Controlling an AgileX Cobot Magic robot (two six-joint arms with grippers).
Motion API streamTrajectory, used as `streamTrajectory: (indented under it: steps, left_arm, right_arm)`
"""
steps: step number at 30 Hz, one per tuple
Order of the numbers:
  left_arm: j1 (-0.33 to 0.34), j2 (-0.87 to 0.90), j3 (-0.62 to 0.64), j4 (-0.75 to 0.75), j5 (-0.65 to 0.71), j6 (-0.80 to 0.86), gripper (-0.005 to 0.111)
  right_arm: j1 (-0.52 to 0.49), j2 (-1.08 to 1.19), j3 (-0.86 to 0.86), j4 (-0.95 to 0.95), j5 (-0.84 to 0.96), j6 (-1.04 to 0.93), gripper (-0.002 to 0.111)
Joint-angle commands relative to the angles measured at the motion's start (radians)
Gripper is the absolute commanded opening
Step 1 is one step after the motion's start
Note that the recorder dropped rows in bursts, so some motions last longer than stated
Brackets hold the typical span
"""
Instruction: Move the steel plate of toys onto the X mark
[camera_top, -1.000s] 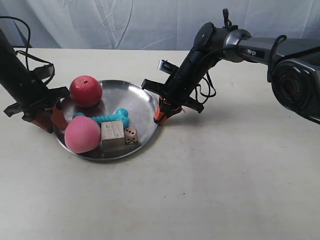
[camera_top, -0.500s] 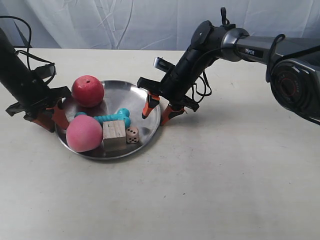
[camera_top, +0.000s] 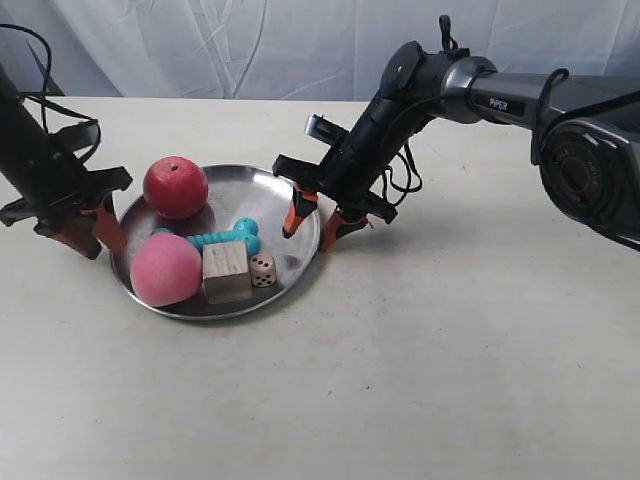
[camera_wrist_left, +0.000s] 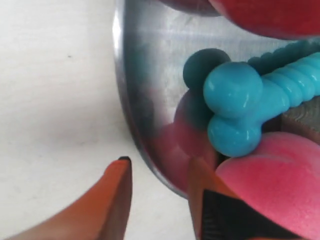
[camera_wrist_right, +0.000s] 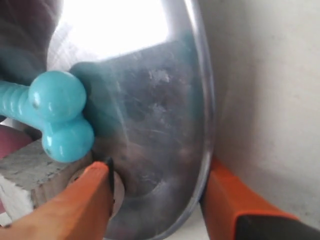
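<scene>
Two grippers are working one dish here, and both sit right at its edge. The steel plate (camera_top: 270, 200) rests on the pale table (camera_top: 450, 360), toward the exterior view's left side, carrying all five toys (camera_top: 205, 238). The red apple (camera_top: 175, 186) is at the back and the pink peach (camera_top: 165, 268) at the front left. The wooden cube (camera_top: 226, 271) and the die (camera_top: 263, 270) sit side by side along the near rim, with the turquoise bone (camera_top: 240, 228) lying across the middle.

At the exterior view's left is the left gripper (camera_top: 103, 248); its wrist view has the peach and one knobbed end of the bone right in front of it. Its jaws are spread, and the plate's rim runs through the gap. One orange finger (camera_wrist_left: 117, 200) is out over the table, clear of the metal. The other (camera_wrist_left: 200, 195) is on the dish side, close by the peach. Nothing is pinched.

Across the plate is the right gripper (camera_top: 307, 238), and its jaws are parted too, straddling the opposite rim. The inner finger (camera_wrist_right: 75, 205) hangs over the dish by the cube and the bone's other end. The outer finger (camera_wrist_right: 235, 205) is tucked just beside the rim's underside, though whether it touches the steel I cannot tell. It has no grip on the rim either.
</scene>
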Motion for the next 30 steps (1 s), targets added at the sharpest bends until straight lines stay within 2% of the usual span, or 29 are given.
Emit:
streamTrajectory:
  steps: [1,9,11,14,16,21,27,30]
  left_arm:
    - [0.038,-0.042,-0.001,0.005,0.008,-0.035,0.036]
    - [0.083,-0.147,-0.001,0.006,0.008,-0.078,0.033]
    - [0.086,-0.178,-0.001,0.005,0.008,-0.078,0.027]
    - [0.086,-0.236,-0.001,0.007,0.008,-0.078,0.01]
    - [0.086,-0.279,-0.001,0.007,0.008,-0.069,0.0]
    - [0.086,-0.409,0.002,0.028,0.008,-0.071,0.0]
    - [0.086,-0.644,0.092,0.028,-0.061,-0.073,0.0]
    - [0.086,-0.791,0.16,0.028,-0.116,-0.073,0.0]
  right_arm:
    - [0.005,-0.016,-0.002,-0.025,-0.004,-0.007,0.051]
    - [0.005,-0.104,-0.002,-0.219,-0.004,0.067,0.051]
    - [0.005,-0.134,-0.002,-0.269,-0.004,0.087,0.051]
    - [0.005,-0.179,-0.002,-0.359,-0.004,0.101,0.05]
    - [0.005,-0.208,-0.002,-0.407,-0.004,0.101,0.041]
    - [0.005,-0.312,0.024,-0.484,-0.004,0.101,-0.001]
    - [0.005,-0.519,0.216,-0.553,-0.005,0.101,0.0]
    - [0.005,-0.662,0.368,-0.542,-0.106,0.101,0.0]
